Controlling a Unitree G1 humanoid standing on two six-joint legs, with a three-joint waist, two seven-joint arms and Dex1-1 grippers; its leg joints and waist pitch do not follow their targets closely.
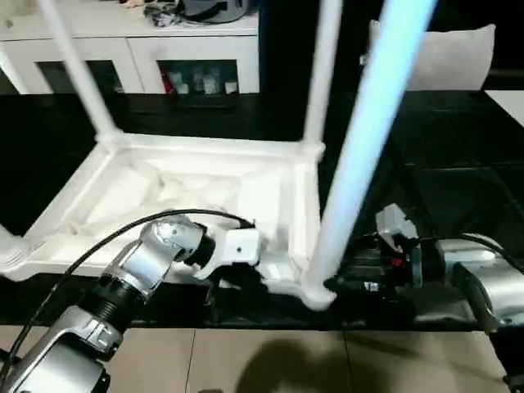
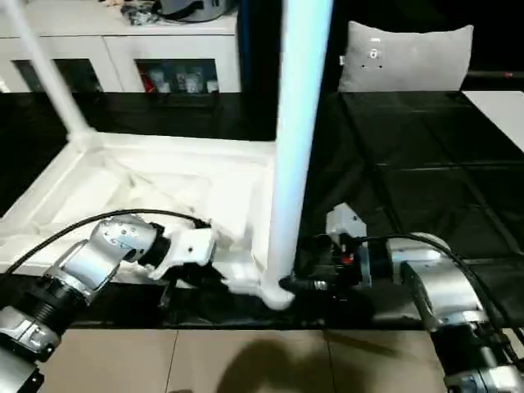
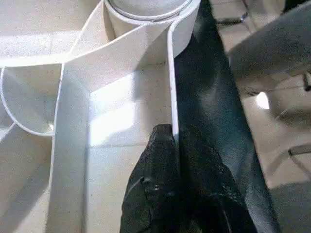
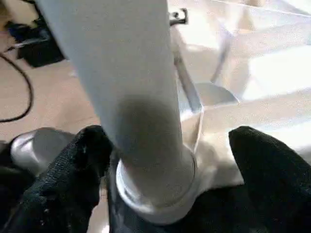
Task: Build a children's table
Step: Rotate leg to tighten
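- One children's table [image 1: 188, 192], all white, lies upside down on a black-covered table top, ribbed underside facing up, just beyond a strip of pale tiles [image 1: 270, 360].
- Four legs show standing in its corner sockets: near leg [image 1: 368, 139] in the near right-hand corner, close to the camera; far leg [image 1: 323, 74] at the far right-hand corner; third leg [image 1: 78, 70] at the far left corner; fourth leg at the near left corner, only its foot in view.
- Left gripper [image 3: 177, 145]: clenched on the thin side wall of the tabletop [image 3: 172, 82] near the near leg's socket, one black finger [image 3: 158, 160] inside the wall and the other outside.
- Right gripper [image 4: 170, 150]: released, jaws spread wide either side of the near leg's base, one finger [image 4: 73, 165] close beside the tube, the other [image 4: 267, 165] standing apart from it; whether any finger touches cannot be told.
- Silver forearms reach in from both sides; a black cable [image 1: 90, 250] runs along the left one.
- White cabinet [image 1: 164, 49] with glass doors stands behind the table, clutter on top.
- One grey cushion [image 2: 405, 53] stands to the far right.
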